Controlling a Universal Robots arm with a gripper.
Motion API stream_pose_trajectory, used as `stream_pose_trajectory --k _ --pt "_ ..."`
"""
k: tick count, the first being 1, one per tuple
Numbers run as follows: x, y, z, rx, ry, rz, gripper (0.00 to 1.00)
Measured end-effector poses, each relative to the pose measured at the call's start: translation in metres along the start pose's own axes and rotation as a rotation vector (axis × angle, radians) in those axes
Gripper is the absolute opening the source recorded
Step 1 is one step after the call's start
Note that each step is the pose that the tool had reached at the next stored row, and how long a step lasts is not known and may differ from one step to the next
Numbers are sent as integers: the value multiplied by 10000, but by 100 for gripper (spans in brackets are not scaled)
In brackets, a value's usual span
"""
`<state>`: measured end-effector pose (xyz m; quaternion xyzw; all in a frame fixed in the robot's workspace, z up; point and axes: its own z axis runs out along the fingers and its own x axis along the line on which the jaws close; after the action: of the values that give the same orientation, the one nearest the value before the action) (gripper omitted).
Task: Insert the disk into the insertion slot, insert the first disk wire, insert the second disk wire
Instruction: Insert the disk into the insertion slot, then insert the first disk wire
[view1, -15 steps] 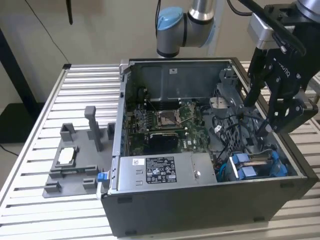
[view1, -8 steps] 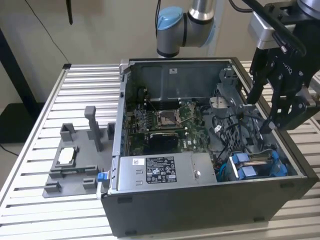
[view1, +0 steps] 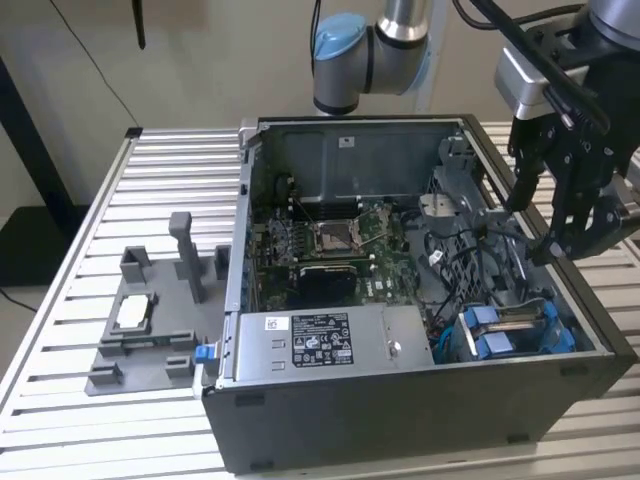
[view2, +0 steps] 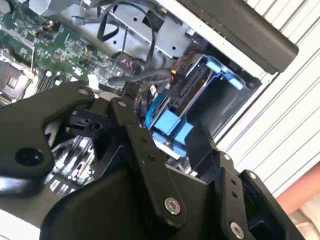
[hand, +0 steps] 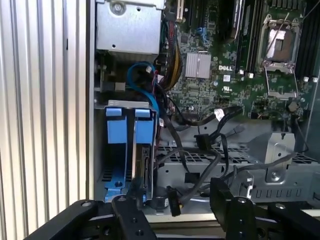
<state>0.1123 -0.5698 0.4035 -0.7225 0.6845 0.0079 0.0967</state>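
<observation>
The gripper (view1: 535, 228) hangs above the computer case (view1: 400, 420), over the corner at the exterior view's right. Its 2 fingers (hand: 227, 210) are spread wide with nothing between them.

The disk (hand: 127, 150) stands on edge inside the insertion slot (hand: 101, 150), in the case corner next to the slatted table (hand: 45, 125). Its blue bracket and 2 blue end tabs face outward. The gripper does not touch it.

In the first wrist view, 2 black cable connectors (hand: 202, 142) (hand: 172, 200) hang loose beside the disk, apart from its exposed connector edge. A blue cable (hand: 140, 75) loops beyond the tabs, toward the motherboard (hand: 240, 75).

In the exterior view, the grey power-supply box (view1: 320, 340) sits along the case's near wall. The grey fixture tray (view1: 150, 330) lies on the table at that view's left.
</observation>
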Motion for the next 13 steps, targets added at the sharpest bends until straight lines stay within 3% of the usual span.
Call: stream_pose_trajectory --k 1,2,6,7,8,9,13 --pt "0 1 7 68 0 -76 67" --pt "-1 2 14 120 -1 -170 59" --pt "-5 5 47 318 -9 -546 57" --pt "-5 7 56 365 -11 -639 50" --pt "-5 7 64 398 -14 -715 50" --pt "-3 7 74 428 -19 -786 44" --pt "2 5 110 551 -45 -1070 44"
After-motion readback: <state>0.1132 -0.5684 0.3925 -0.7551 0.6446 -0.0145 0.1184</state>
